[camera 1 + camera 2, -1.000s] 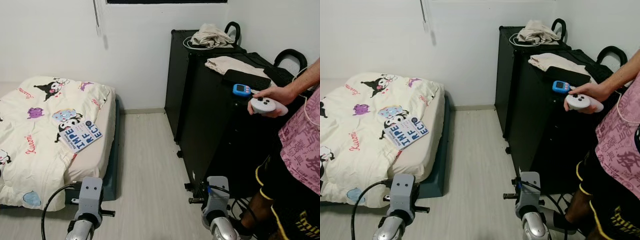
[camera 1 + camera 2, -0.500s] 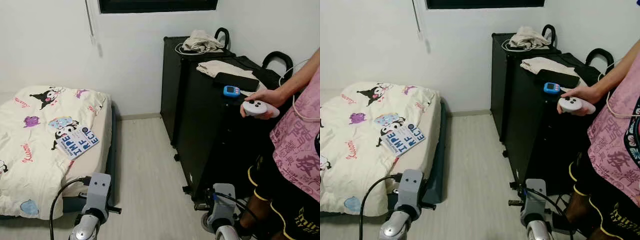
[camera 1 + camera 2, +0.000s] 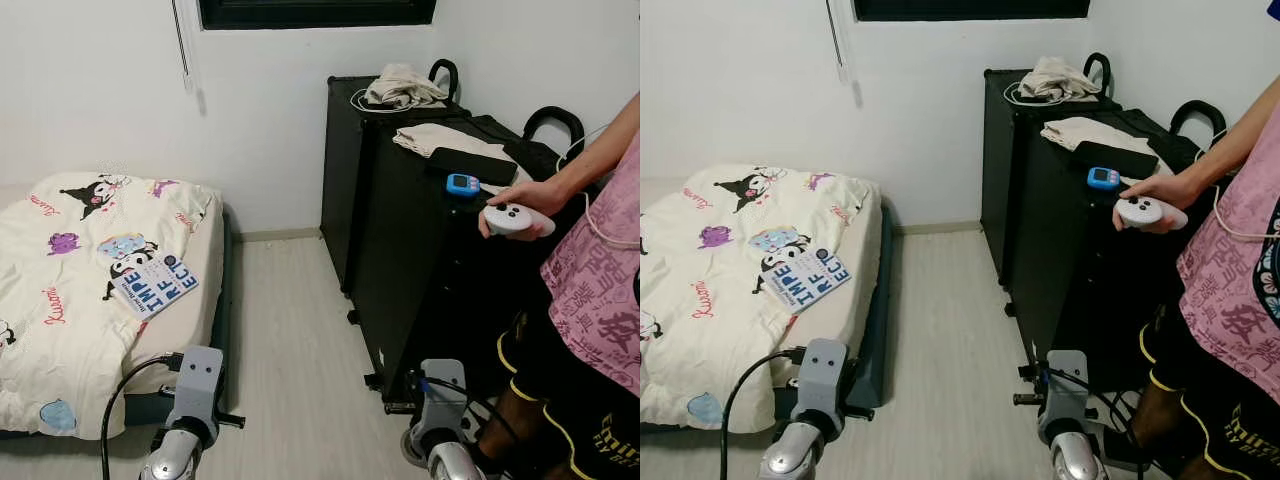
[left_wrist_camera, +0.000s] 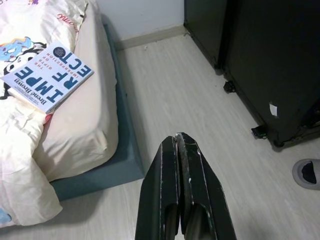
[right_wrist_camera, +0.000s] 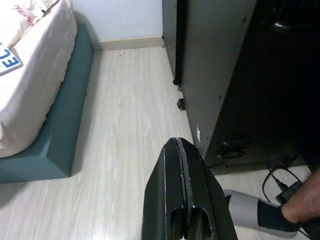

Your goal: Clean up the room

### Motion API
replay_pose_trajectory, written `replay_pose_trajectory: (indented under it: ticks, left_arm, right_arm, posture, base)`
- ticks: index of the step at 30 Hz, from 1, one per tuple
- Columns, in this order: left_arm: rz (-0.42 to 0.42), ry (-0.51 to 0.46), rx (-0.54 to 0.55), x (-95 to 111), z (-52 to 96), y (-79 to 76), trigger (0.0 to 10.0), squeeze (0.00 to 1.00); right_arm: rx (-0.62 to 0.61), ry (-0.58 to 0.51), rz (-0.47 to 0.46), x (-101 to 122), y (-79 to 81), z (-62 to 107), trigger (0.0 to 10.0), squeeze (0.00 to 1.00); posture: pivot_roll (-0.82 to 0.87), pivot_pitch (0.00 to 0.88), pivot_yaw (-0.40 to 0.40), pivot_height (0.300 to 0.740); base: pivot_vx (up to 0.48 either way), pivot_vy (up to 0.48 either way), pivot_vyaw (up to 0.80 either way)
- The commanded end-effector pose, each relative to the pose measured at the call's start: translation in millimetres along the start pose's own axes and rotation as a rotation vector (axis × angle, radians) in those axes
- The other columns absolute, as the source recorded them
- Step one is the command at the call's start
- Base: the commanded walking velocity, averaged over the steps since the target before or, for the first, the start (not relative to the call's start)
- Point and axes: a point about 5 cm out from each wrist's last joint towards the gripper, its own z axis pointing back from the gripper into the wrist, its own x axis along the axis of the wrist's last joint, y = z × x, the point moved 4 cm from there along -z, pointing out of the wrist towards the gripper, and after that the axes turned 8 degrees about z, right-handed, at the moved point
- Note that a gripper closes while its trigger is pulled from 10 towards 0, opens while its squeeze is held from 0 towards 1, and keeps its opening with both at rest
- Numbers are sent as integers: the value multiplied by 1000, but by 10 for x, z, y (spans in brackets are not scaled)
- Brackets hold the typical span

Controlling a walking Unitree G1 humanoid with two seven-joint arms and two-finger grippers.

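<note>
Book: flat on bed near its right edge, at ten o'clock. Left gripper: fingers pressed together, over floor. Right gripper: likewise closed, beside black cases. Person's hand, two o'clock, holding what looks like a white controller.

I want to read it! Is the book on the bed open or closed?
Closed. The book lies flat on the bed, front cover up, title showing.
</note>
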Motion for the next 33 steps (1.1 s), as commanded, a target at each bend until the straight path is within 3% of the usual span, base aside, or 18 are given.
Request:
replay_pose_trajectory:
  ticks: [1, 15, 33]
  left_arm:
    - [-5, 13, 5, -48, 39, 12, 10000, 0]
    - [-11, -24, 90, -2, 157, 193, 10000, 0]
    - [10, -42, 20, 64, 80, 23, 10000, 0]
  right_arm:
    - [15, 21, 6, -39, 26, 1, 10000, 0]
    - [97, 4, 14, 60, 234, -110, 10000, 0]
    - [64, -14, 10, 80, 133, -107, 10000, 0]
  posture:
    - [-41, 88, -33, 740]
    - [23, 96, -82, 740]
    - [-19, 88, -52, 740]
  base:
    - [0, 0, 0]
    - [0, 0, 0]
    - [0, 0, 0]
